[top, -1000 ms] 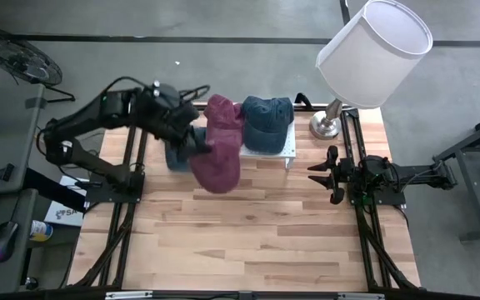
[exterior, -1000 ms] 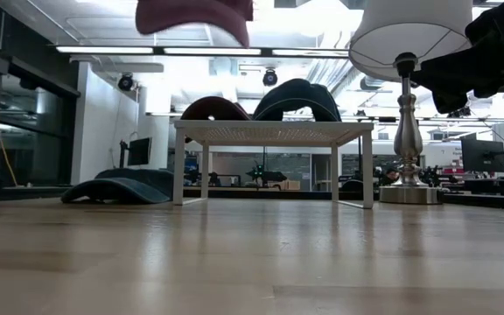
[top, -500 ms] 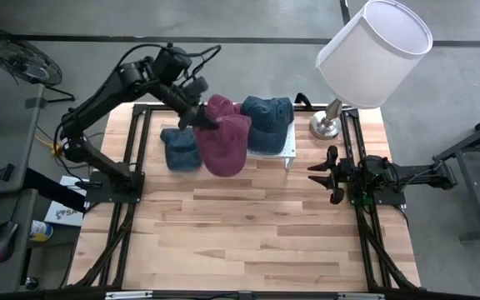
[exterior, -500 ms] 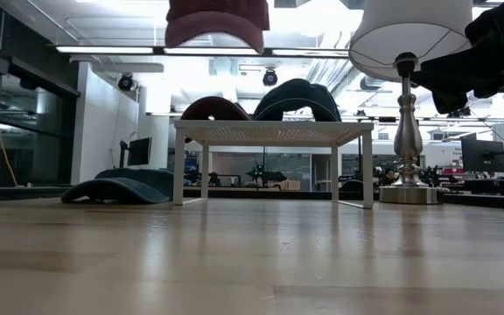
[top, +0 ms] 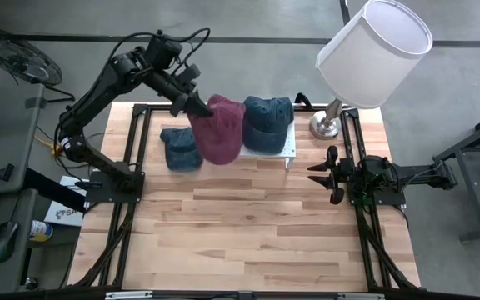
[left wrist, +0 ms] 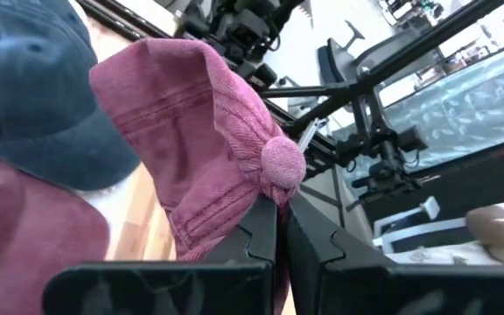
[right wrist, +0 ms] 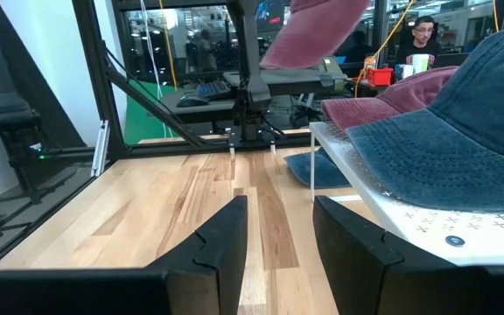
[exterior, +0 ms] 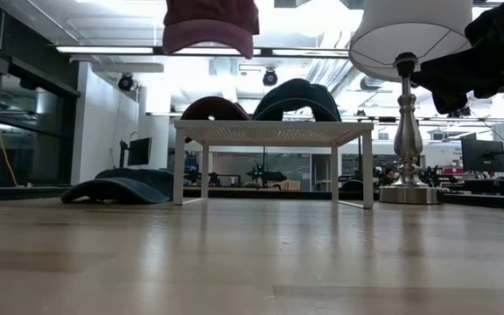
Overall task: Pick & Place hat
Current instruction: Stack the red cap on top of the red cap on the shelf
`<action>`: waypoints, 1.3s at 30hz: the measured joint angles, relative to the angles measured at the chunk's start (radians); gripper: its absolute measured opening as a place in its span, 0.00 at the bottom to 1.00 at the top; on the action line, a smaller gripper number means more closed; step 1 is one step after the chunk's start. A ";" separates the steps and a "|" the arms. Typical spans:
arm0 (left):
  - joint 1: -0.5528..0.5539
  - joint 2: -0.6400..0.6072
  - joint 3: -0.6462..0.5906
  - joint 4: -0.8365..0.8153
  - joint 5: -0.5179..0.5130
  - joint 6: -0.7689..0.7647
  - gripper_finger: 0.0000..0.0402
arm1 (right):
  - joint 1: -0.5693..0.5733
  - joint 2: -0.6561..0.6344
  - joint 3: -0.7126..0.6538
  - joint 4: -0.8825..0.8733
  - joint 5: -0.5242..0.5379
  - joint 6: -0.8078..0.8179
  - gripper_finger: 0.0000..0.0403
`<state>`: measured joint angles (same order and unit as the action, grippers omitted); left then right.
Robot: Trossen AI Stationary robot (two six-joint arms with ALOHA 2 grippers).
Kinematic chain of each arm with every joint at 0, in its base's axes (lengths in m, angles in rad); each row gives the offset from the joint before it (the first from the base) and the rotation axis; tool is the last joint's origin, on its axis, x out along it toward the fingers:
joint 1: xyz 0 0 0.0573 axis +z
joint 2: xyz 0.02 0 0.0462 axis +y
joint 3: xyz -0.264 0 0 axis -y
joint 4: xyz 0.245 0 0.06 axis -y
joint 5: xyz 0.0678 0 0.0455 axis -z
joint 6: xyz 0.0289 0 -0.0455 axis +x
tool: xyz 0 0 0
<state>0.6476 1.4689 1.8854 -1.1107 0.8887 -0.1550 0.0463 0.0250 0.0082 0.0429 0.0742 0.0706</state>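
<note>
High view: the left gripper (top: 192, 108) pinches the maroon hat (top: 219, 131) at its edge and holds it hanging over the white rack (top: 287, 149), where a dark blue hat (top: 267, 122) sits; another blue hat (top: 181, 148) lies on the table (top: 257, 225) just beside the rack. The right gripper (top: 327, 173) waits near the lamp (top: 372, 52), fingers spread.

Low view: the maroon hat (exterior: 211, 24) hangs high above the rack (exterior: 272, 132); a second maroon hat (exterior: 213, 108) and the dark blue hat (exterior: 297, 97) already rest on top.

Left wrist view: the fingers (left wrist: 256, 245) are pressed together on the hat's fabric (left wrist: 204, 157) close to its crown button.

Right wrist view: the fingers (right wrist: 226, 238) stand apart, holding nothing.

Step in hand (judgement): carrying the hat to its place on the rack.

Doing it well (judgement): lower crown-up onto the maroon hat resting on the rack, and let go only once the fabric rests.
</note>
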 joint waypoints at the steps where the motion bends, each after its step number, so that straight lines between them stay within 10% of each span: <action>1: 0.005 0.000 0.000 0.000 0.001 0.011 0.00 | 0.000 0.000 0.000 0.000 0.000 0.000 0.31; 39: 0.027 0.120 -0.001 0.048 -0.038 0.230 0.00 | 0.000 0.000 0.000 -0.001 0.001 0.000 0.31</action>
<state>0.6746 1.5887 1.8843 -1.0626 0.8507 0.0746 0.0463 0.0246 0.0082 0.0422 0.0750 0.0704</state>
